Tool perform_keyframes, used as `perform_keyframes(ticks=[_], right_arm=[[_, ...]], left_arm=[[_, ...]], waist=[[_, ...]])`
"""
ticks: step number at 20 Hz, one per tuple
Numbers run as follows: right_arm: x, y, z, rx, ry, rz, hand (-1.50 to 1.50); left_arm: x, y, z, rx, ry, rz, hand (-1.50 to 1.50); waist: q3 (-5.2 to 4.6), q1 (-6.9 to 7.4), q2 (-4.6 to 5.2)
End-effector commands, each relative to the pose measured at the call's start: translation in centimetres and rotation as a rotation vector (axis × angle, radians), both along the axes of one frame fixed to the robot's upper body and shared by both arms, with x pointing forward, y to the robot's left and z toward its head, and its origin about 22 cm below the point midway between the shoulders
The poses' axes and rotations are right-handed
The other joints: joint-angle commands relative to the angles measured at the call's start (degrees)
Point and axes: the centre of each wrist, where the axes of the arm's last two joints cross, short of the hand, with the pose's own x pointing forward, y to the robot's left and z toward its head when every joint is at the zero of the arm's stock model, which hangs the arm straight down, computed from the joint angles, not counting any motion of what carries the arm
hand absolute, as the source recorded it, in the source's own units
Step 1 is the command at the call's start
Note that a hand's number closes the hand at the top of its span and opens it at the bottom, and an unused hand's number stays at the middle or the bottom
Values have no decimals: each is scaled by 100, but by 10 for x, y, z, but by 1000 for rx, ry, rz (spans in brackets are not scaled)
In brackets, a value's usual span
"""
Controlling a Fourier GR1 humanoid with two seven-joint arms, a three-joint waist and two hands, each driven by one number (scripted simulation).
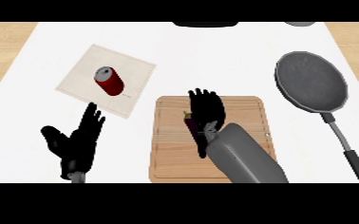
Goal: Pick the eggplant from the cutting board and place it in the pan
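Observation:
A wooden cutting board (245, 111) lies at the middle front of the white counter. The dark purple eggplant (189, 121) lies on it, mostly hidden under my right hand (208, 110), whose fingers are open and point forward. Only a strip of the eggplant shows at the hand's left edge. The grey pan (310, 80) sits to the right, its handle pointing toward the front edge. My left hand (77, 140) rests open at the lower left, fingers up, holding nothing.
A red can (108, 81) stands upright on a beige cloth (84, 71) at the left. A dark object (206, 24) and a grey one (301, 23) show at the counter's far edge.

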Motion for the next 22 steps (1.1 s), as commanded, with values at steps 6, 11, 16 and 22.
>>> perform_keyframes(ticks=[6, 11, 16, 22], right_arm=[[3, -5, -32, 26, 43, 44, 150], [0, -14, -54, 30, -60, 158, 150], [0, -25, -53, 16, -50, 147, 150], [-53, -58, -56, 121, -118, 146, 150]], left_arm=[[-14, 1, -3, -3, 21, -25, 0], [0, 7, -9, -1, 19, -11, 0], [24, 25, 16, 31, 6, 3, 0], [-7, 14, 2, -2, 14, 22, 0]], waist=[[-10, 40, 17], [-11, 14, 25], [-11, -27, 13], [-10, -81, -18]])
